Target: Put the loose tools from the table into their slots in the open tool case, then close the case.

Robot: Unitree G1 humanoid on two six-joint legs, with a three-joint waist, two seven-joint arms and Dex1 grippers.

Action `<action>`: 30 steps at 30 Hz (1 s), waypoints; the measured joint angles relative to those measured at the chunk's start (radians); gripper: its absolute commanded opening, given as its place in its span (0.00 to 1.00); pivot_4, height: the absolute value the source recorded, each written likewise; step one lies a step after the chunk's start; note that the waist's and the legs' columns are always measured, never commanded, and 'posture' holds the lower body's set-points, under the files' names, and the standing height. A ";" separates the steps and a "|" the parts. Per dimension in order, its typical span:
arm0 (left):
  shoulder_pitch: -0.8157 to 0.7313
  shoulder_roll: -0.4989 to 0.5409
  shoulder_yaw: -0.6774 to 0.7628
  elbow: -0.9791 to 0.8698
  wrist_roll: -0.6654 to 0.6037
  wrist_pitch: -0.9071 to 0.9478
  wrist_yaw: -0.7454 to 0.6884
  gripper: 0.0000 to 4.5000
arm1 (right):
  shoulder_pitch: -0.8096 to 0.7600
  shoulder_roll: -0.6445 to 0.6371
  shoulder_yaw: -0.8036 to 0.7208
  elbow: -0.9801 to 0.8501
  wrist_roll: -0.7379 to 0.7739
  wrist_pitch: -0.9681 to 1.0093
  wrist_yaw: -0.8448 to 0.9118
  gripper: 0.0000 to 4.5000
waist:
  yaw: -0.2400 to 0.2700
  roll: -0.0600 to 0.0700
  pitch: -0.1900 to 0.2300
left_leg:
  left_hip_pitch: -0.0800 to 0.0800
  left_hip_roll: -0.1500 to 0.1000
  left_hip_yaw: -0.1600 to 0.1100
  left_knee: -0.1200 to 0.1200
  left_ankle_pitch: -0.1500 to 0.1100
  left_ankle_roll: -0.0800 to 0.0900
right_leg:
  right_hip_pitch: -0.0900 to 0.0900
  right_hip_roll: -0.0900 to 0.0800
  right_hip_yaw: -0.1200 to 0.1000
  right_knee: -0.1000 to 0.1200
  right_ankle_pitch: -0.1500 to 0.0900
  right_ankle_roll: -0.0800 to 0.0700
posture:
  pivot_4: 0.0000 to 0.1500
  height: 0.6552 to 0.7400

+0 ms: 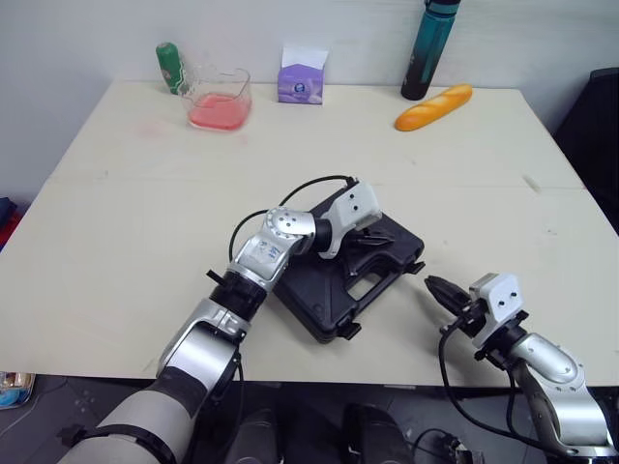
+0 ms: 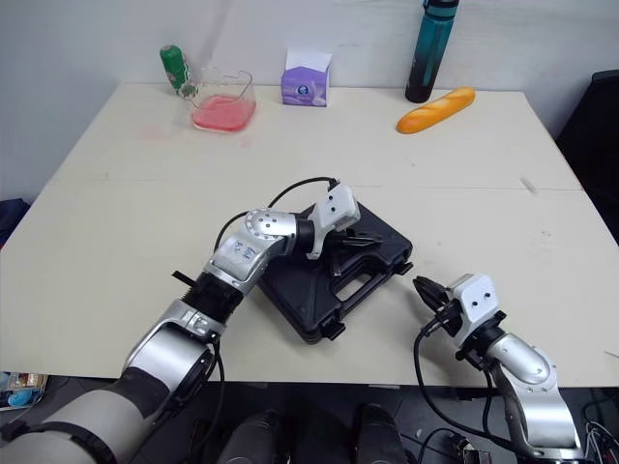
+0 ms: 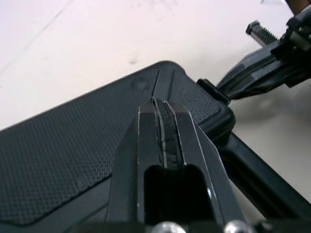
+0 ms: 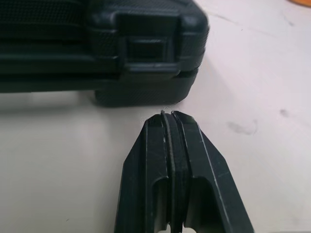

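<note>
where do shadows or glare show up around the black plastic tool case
Right wrist view: the black textured plastic tool case throws a soft shadow onto the cream table along its lower edge. Left wrist view: pale highlights edge the left gripper. Left eye view: even light, faint shadows, no glare.
</note>
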 measured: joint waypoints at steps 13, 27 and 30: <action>0.006 0.004 -0.067 0.072 0.093 -0.105 -0.051 0.00 | -0.033 -0.001 0.008 -0.001 -0.007 0.052 -0.003 0.00 | -0.002 -0.003 -0.019 | 0.011 0.005 -0.003 -0.001 -0.004 0.002 | 0.013 -0.001 -0.002 -0.007 -0.001 -0.001 | 1.00 1.00; 0.010 0.000 -0.063 0.072 0.093 -0.079 -0.044 0.00 | -0.110 -0.008 0.046 0.031 -0.057 0.096 -0.003 0.00 | -0.002 -0.004 -0.024 | 0.017 0.007 -0.002 -0.001 -0.011 0.006 | 0.018 -0.001 -0.002 -0.008 -0.002 -0.003 | 1.00 1.00; 0.010 0.002 -0.062 0.072 0.093 -0.079 -0.044 0.00 | -0.132 -0.001 0.056 0.040 -0.060 0.097 -0.003 0.00 | -0.002 -0.004 -0.024 | 0.017 0.007 -0.002 -0.001 -0.011 0.006 | 0.018 -0.001 -0.002 -0.008 -0.002 -0.003 | 1.00 1.00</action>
